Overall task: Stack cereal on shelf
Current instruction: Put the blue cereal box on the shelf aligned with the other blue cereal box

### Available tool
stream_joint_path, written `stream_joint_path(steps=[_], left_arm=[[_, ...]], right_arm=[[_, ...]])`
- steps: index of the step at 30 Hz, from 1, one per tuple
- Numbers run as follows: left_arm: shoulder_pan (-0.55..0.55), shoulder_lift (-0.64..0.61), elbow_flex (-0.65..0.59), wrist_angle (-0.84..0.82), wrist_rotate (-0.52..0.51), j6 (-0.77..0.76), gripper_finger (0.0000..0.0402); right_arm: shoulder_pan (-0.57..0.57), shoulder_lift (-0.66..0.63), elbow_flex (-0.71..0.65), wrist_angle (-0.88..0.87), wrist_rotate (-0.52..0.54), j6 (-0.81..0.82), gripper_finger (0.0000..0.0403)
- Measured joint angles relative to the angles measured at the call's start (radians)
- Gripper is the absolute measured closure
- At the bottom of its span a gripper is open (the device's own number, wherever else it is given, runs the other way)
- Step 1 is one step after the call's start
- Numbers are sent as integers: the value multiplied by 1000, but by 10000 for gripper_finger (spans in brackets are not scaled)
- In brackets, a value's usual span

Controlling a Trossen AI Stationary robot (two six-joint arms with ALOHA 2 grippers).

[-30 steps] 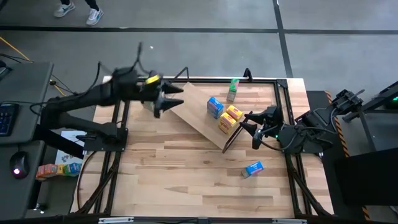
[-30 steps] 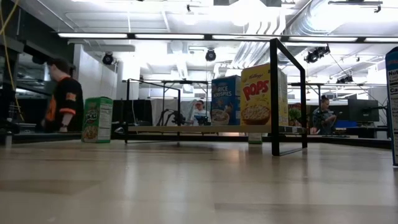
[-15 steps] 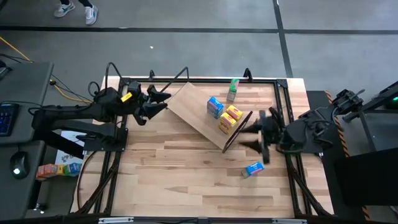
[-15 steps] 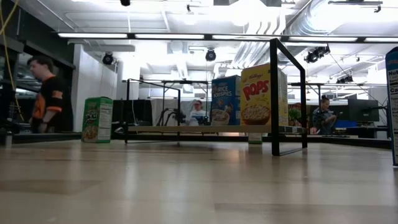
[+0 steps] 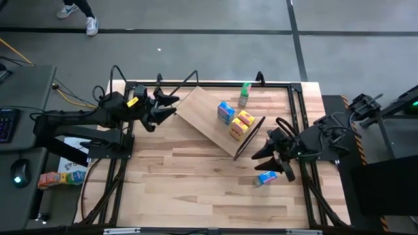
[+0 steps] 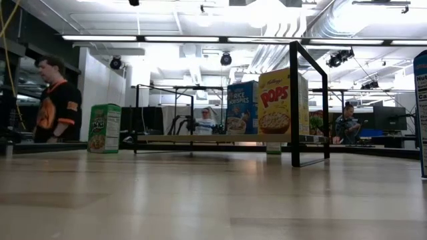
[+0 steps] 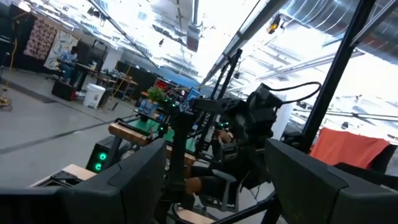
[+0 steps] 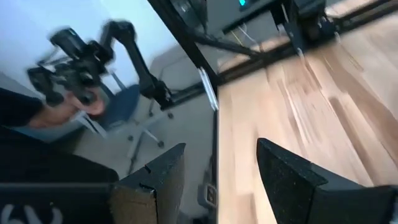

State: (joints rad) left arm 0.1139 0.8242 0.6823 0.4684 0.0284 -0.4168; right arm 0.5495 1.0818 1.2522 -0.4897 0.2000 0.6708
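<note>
The shelf (image 5: pixel 212 119) is a light-wood board tilted on a black wire frame (image 6: pixel 294 103). A blue cereal box (image 5: pixel 226 111) and two yellow boxes (image 5: pixel 245 119) (image 5: pixel 238 130) stand on it. One green box (image 5: pixel 245 93) stands on the table by the far edge. Another blue box (image 5: pixel 266 177) lies on the table near the right side. A second green box stands left of the shelf. My right gripper (image 5: pixel 271 164) hovers open high over that loose blue box. My left gripper (image 5: pixel 172 106) is open by the shelf's left corner.
A black tube frame (image 5: pixel 297 111) borders the striped tabletop. The low view shows a green box (image 6: pixel 105 128), the blue box (image 6: pixel 241 108) and a yellow box (image 6: pixel 275 102) upright. A person (image 6: pixel 57 100) walks behind the table. The near half of the table (image 5: pixel 196 189) holds the loose blue box.
My left arm drew back from the shelf's left corner toward the table's left edge, then held still. My right gripper swung from beside the shelf's right end toward the near edge, turning, and now stands over the loose blue box. No box has moved.
</note>
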Motion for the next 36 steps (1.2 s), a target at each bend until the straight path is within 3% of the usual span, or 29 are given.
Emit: stream_joint_path(steps=[4,10,16,20,26,36], left_arm=[[0,0,0,-3,0,0,140],[0,0,0,-3,0,1,140],[0,0,0,-5,1,2,140],[0,0,0,-10,2,2,140],[0,0,0,-33,3,1,140],[0,0,0,-46,2,0,140]], right_arm=[[0,90,142,-235,-26,-19,214],[4,304,385,-722,-117,-92,214],[52,430,391,-972,-186,-76,214],[82,429,282,-969,-249,-45,214],[66,351,120,-825,-370,37,198],[59,331,-45,-665,-286,-112,143]])
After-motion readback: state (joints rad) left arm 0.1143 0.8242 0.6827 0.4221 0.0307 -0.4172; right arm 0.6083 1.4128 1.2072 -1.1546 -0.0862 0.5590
